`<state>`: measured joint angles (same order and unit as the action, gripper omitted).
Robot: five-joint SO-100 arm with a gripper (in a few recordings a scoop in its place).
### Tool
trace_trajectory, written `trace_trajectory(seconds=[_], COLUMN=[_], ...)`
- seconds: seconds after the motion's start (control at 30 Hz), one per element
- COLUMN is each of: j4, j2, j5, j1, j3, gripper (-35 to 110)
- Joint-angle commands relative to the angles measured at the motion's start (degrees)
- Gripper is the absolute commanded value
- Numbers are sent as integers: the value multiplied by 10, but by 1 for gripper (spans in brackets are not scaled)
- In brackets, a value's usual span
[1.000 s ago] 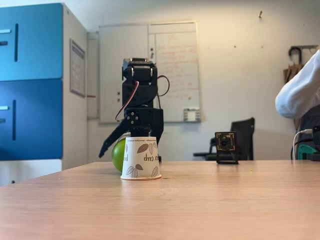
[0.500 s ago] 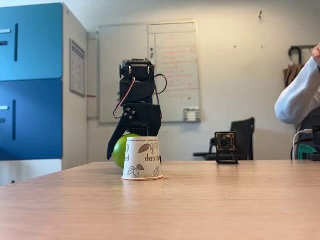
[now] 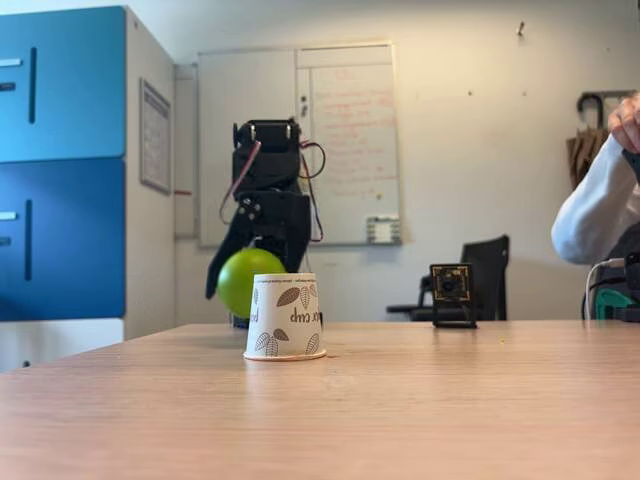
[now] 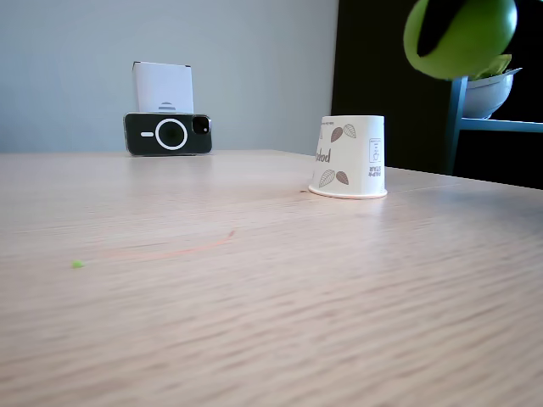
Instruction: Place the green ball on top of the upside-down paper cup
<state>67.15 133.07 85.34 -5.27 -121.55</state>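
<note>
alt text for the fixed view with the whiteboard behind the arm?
A black robot arm's gripper holds a green ball in the air, behind an upside-down paper cup standing on a wooden table. A whiteboard hangs behind, blue cabinets stand at left, and a person's sleeve shows at right.

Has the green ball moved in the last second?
Yes. The green ball, held in the gripper, has risen: it sat low beside the paper cup, now it reaches above the cup's top.
</note>
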Motion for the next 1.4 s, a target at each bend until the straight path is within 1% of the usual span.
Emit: trace_trajectory(seconds=[0.0, 0.33, 0.47, 0.87, 1.03, 1.37], j4=[0, -2, -4, 2, 18, 11], j2=[-13, -168, -234, -302, -316, -359], j5=[5, 13, 14, 27, 29, 30], j1=[-14, -69, -85, -101, -96, -83], j3=[95, 272, 310, 270, 250, 240], gripper=[31, 31, 31, 31, 32, 32])
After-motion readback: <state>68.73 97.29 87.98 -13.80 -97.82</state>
